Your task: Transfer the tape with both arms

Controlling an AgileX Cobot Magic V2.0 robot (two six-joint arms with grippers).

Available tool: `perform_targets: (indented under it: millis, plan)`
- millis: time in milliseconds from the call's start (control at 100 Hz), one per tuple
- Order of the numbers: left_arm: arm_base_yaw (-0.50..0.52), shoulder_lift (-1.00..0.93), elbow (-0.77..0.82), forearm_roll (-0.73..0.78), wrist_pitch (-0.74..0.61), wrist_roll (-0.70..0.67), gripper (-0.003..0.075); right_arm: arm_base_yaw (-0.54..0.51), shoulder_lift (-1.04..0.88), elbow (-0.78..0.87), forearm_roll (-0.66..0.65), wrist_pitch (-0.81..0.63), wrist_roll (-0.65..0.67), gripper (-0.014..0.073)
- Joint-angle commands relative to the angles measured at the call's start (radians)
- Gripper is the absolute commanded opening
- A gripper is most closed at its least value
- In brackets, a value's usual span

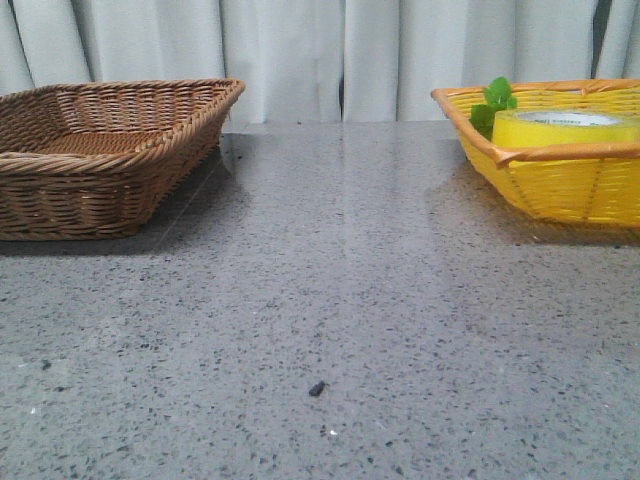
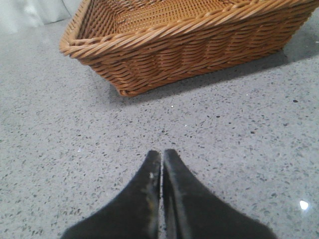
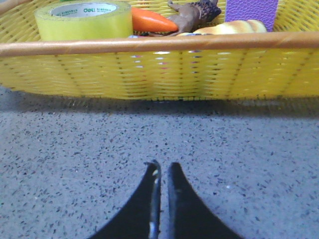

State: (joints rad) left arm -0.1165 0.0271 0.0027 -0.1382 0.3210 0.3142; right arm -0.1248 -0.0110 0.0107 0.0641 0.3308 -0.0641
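Observation:
The yellow tape roll (image 1: 565, 128) lies flat in the yellow wicker basket (image 1: 560, 185) at the table's far right. It also shows in the right wrist view (image 3: 83, 21), with dark print on its whitish inner ring. My right gripper (image 3: 163, 166) is shut and empty over bare table, short of the basket wall. My left gripper (image 2: 162, 153) is shut and empty over bare table, short of the brown wicker basket (image 2: 184, 40). Neither arm shows in the front view.
The brown basket (image 1: 100, 150) stands at the far left. The yellow basket (image 3: 164, 69) also holds an orange carrot (image 3: 152, 21), a brown figure (image 3: 192, 14), a purple block (image 3: 251, 10), a pale shell-like piece (image 3: 232, 27) and green leaves (image 1: 495, 103). A small dark speck (image 1: 316, 388) lies mid-table.

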Motion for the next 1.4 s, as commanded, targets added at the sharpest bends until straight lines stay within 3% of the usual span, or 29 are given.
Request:
perform_targets:
  millis: [0, 1050, 1390]
  plan:
    - [0.000, 0.009, 0.010, -0.004, -0.072, -0.002, -0.0021, -0.008, -0.020, 0.019, -0.003, -0.016, -0.003, -0.0047]
    - [0.000, 0.009, 0.010, -0.004, -0.070, -0.002, -0.0021, -0.008, -0.020, 0.019, -0.003, -0.015, -0.003, -0.0047]
    - [0.000, 0.009, 0.010, -0.004, -0.072, -0.002, -0.0021, -0.008, -0.020, 0.019, -0.003, -0.168, -0.003, -0.0047]
